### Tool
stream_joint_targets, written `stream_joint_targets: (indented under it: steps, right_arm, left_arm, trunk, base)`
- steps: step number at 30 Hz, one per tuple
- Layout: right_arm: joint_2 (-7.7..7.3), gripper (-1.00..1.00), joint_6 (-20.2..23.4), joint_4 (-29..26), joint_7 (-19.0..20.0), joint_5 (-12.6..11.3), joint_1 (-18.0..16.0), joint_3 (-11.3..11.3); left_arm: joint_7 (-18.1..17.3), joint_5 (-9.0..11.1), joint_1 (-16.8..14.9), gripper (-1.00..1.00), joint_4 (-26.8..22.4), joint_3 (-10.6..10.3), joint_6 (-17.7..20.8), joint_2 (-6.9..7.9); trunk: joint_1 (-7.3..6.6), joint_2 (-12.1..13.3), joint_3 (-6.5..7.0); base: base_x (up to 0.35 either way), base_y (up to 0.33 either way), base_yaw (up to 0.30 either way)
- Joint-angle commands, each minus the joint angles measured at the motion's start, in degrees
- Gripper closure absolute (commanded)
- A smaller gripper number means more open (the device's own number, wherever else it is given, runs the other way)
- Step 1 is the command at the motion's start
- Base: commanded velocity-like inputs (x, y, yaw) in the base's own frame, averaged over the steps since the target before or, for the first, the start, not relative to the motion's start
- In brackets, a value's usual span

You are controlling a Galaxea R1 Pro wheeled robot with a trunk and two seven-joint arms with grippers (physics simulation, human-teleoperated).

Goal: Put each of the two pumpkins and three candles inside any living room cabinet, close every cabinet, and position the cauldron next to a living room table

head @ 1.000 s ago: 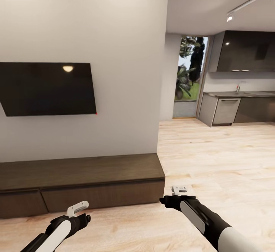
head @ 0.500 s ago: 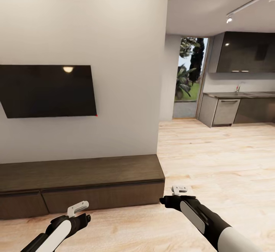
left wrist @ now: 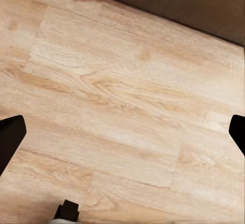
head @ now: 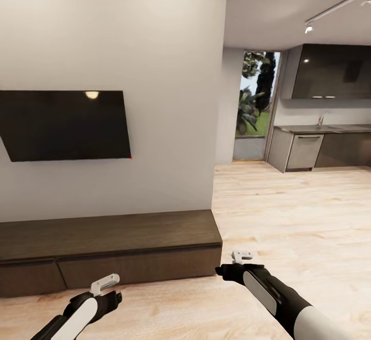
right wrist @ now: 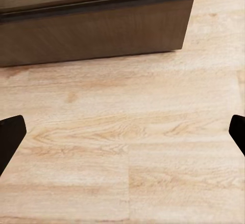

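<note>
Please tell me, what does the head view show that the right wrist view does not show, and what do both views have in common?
Head view alone: the wall television, the grey kitchen units, the glass door with plants behind, and both arms with the left pincer and right pincer.

Right wrist view alone: two dark fingertips spread wide apart, nothing between them.

Both: the dark-brown cabinet, fronts closed, and the light wooden floor.

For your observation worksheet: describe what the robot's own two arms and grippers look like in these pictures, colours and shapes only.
Both arms are rounded tubes in glossy black with white shell panels. The left gripper and the right gripper each carry a small pale-grey, flat bracket-like piece above a black wrist. In the wrist views, the fingertips appear as dark, blunt black tips. No cables or markings are visible.
</note>
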Motion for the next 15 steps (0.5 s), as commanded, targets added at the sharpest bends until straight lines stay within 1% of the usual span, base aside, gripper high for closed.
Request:
stream_joint_targets:
  steps: [1, 2, 5, 10, 15]
  right_arm:
    - [-0.08, -1.0, 0.1, -0.1, -0.6, -0.6, -0.1, 0.3]
    - [-0.1, -1.0, 0.1, -0.1, -0.6, -0.6, -0.1, 0.3]
    - [-0.14, -1.0, 0.1, -0.1, -0.6, -0.6, -0.1, 0.3]
    - [-0.11, -1.0, 0.0, -0.1, -0.6, -0.6, -0.1, 0.3]
    - [-0.16, -1.0, 0.0, -0.1, -0.6, -0.6, -0.1, 0.3]
  left_arm:
    - [0.4, 0.4, -0.1, -1.0, 0.3, -0.2, 0.0, -0.15]
    - [0.3, 0.4, -0.2, -1.0, 1.0, -0.2, 0.0, -0.63]
    - [-1.0, 0.2, -0.2, -1.0, 1.7, -0.2, 0.0, -0.98]
    - [-2.7, -0.7, -0.2, -1.0, 2.7, -0.1, 0.0, -1.11]
    - [-3.3, -1.0, -0.3, -1.0, 4.6, 0.0, 0.0, -1.21]
  trunk:
    - [-0.21, 0.3, 0.1]
    - [-0.43, 0.7, 0.28]
    - [-1.09, 2.0, 0.82]
    - [-2.19, 4.0, 1.71]
    - [-3.29, 6.0, 2.61]
  base:
    - [0.0, 0.0, 0.0]
    - [0.0, 0.0, 0.0]
    - [0.0, 0.0, 0.0]
    - [0.0, 0.0, 0.0]
    - [0.0, 0.0, 0.0]
